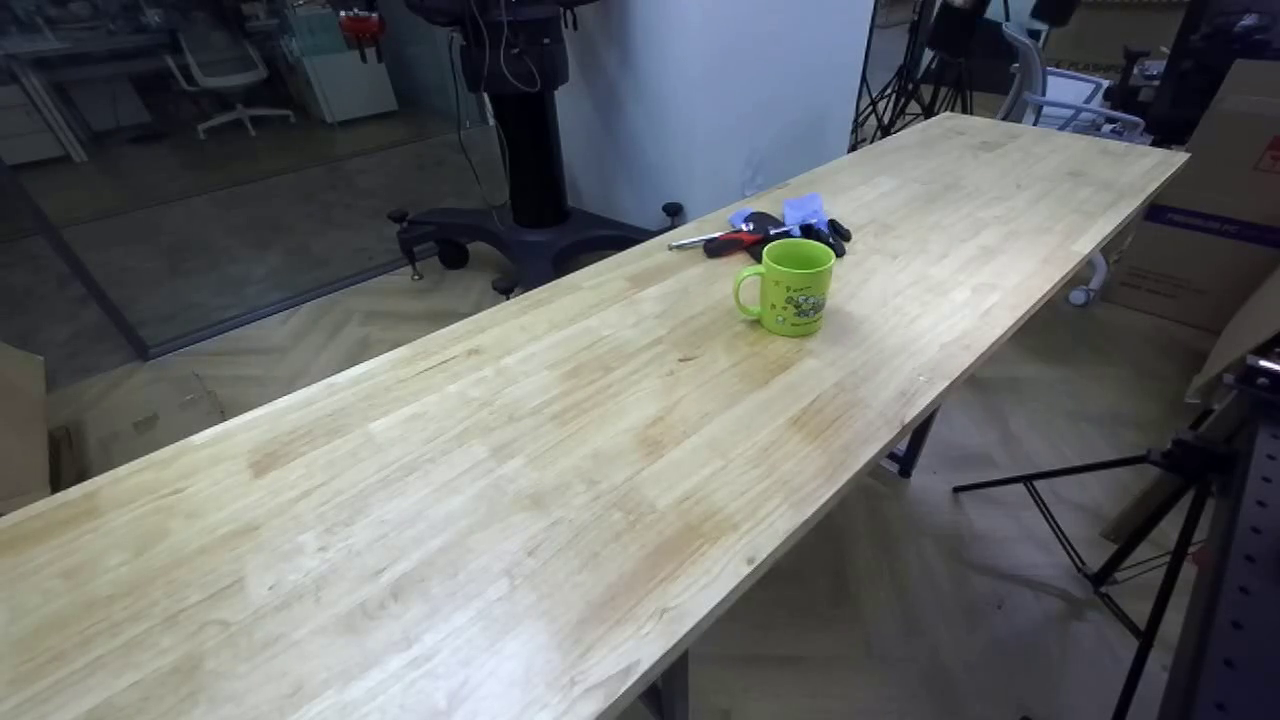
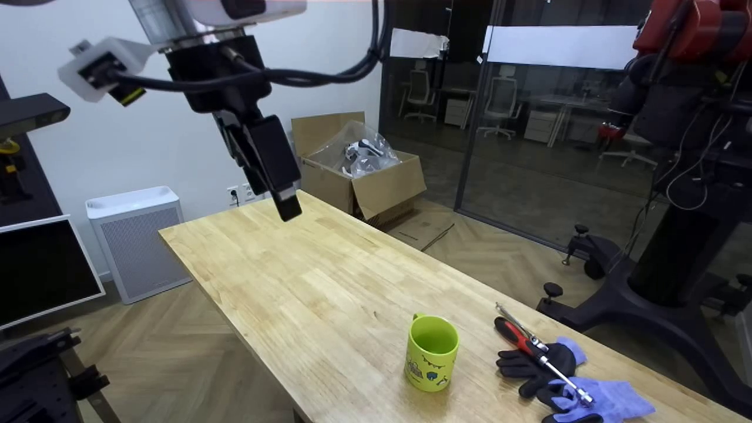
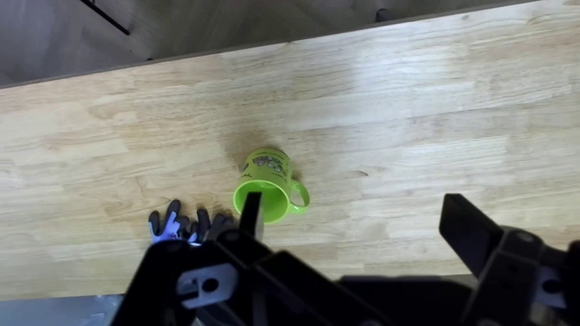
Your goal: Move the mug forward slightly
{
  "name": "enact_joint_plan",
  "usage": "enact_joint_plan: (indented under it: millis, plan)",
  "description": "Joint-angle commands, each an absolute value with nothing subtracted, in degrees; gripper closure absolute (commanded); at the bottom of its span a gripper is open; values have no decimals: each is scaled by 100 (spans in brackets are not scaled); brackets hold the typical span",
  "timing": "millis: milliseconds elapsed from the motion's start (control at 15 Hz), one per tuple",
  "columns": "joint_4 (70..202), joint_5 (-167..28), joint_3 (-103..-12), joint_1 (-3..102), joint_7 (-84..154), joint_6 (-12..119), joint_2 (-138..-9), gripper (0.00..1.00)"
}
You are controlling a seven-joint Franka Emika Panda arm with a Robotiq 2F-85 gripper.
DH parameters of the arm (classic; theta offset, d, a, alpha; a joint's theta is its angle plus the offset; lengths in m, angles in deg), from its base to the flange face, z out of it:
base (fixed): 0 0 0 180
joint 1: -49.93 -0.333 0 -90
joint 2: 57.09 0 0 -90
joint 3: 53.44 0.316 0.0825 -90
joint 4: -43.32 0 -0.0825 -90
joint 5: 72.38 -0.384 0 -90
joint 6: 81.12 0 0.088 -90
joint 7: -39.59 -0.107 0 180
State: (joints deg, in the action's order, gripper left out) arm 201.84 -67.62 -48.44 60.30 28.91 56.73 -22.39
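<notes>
The lime-green mug [image 1: 795, 290] stands upright on the wooden table, with dark cartoon prints on its side. It also shows in an exterior view [image 2: 432, 352] and in the wrist view [image 3: 267, 174], where its handle points right. My gripper [image 3: 353, 199] is open, with nothing between its fingers. In the wrist view its left finger overlaps the mug's opening in the picture, and the mug lies left of the gap. In an exterior view the gripper [image 2: 279, 197] hangs well above the table, apart from the mug. No part of the arm shows in the remaining exterior view.
Blue-and-black gloves [image 2: 611, 396] and a red-and-black handled tool [image 2: 520, 338] lie beside the mug near a long edge of the wooden table [image 1: 480, 480]. An open cardboard box [image 2: 388, 182] stands beyond the table's end. A wheeled black stand [image 1: 540, 160] is beside the table.
</notes>
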Motion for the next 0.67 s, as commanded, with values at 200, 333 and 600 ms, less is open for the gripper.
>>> enact_joint_plan:
  millis: [200,333,600]
  plan:
    - [19240,-6189,-5310,6004,3810,5763,-3876,0]
    - [19052,-6124,-5427,5901,4201,5906,-4174,0]
    - [19166,-6160,-5516,5834,4232,6111,-4179,0]
